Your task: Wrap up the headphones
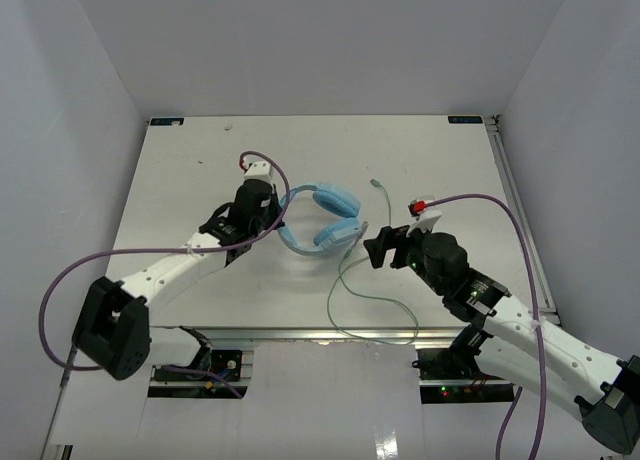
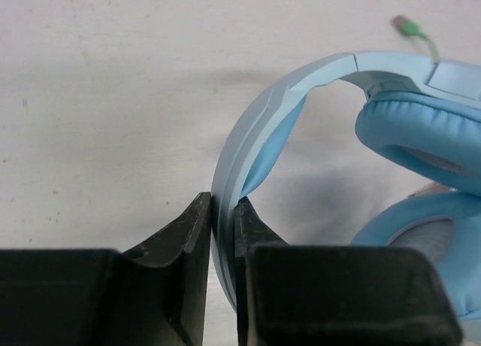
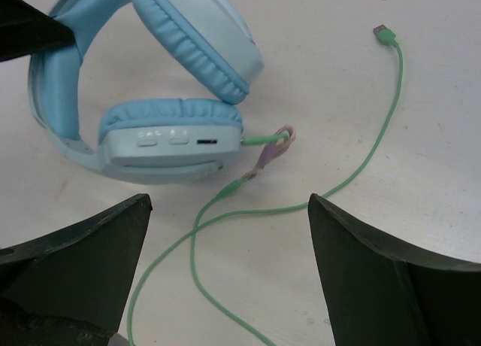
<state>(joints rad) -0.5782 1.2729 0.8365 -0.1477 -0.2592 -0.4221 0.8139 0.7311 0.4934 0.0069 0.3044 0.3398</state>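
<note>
Left gripper [image 2: 224, 210] is clamped on the headband [image 2: 248, 128], holding the headphones [image 1: 322, 220] up above mid-table [image 1: 200, 160]. Right gripper [image 3: 228, 204] hangs with fingers wide apart just above the cord [image 3: 373, 132], holding nothing. The cord sprawls in loose loops, plug [image 3: 384, 34] off to the side. My call: drop low, pinch the cord close to the earcup [image 3: 173, 139], then wind snugly while the left holds firm

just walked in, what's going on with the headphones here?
The left gripper is shut on the headband of the light blue headphones, which are held up above the table. The right gripper is open, poised over the green cord where it leaves one earcup. The cord lies loose across the table with its plug free, so nothing is wrapped yet.
</note>
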